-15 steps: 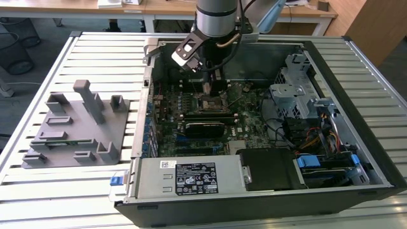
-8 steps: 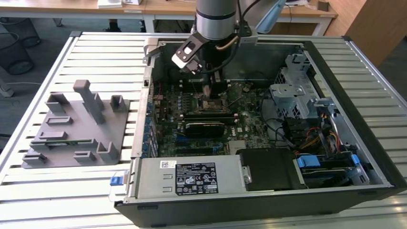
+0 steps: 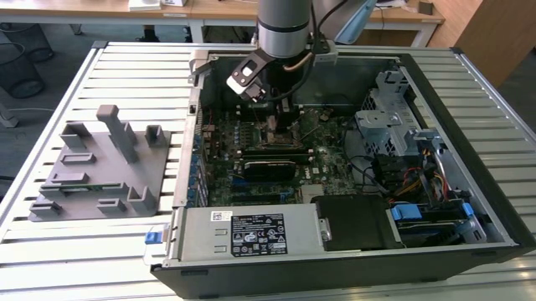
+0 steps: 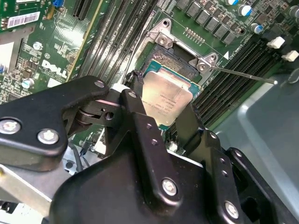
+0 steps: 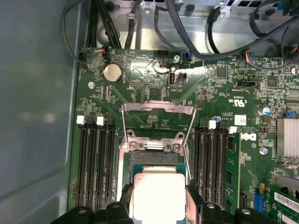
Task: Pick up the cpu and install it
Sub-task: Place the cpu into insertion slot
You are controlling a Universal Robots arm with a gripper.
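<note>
**A:** Item one, the tool?

**B:** Gripper (image 4: 163,99), black, two-fingered, on the arm (image 3: 283,25) reaching down into the open computer case (image 3: 335,273). It is clamped on the cpu (image 5: 159,196). In both wrist views one finger (image 5: 125,198) presses each of two opposite edges.

**A:** Item two, the cpu. Location?

**B:** Silver lid up, thin green rim, held level directly over the black socket (image 5: 154,158) on the motherboard (image 5: 140,93). Whether it rests in the socket or sits just above it, I cannot tell.

**A:** Socket condition?

**B:** Metal load frame (image 5: 159,116) swung up and open. Thin lever (image 4: 243,74) standing out to one side. Memory slots (image 5: 96,163) flank the socket on both sides.

**A:** Containers?

**B:** One case, lying on its side with the open face up, on the slatted metal table (image 3: 125,69). Contents:
- the motherboard
- a grey power supply (image 3: 243,232) along the edge nearest the exterior camera
- a metal drive cage (image 3: 385,119) towards the exterior view's right
- bundled cables (image 3: 415,182) beside the cage

**A:** Anything outside the case?

**B:** One grey plastic fixture (image 3: 100,169) on the table at the exterior view's left, just beside the case wall and well apart from the gripper.
</note>
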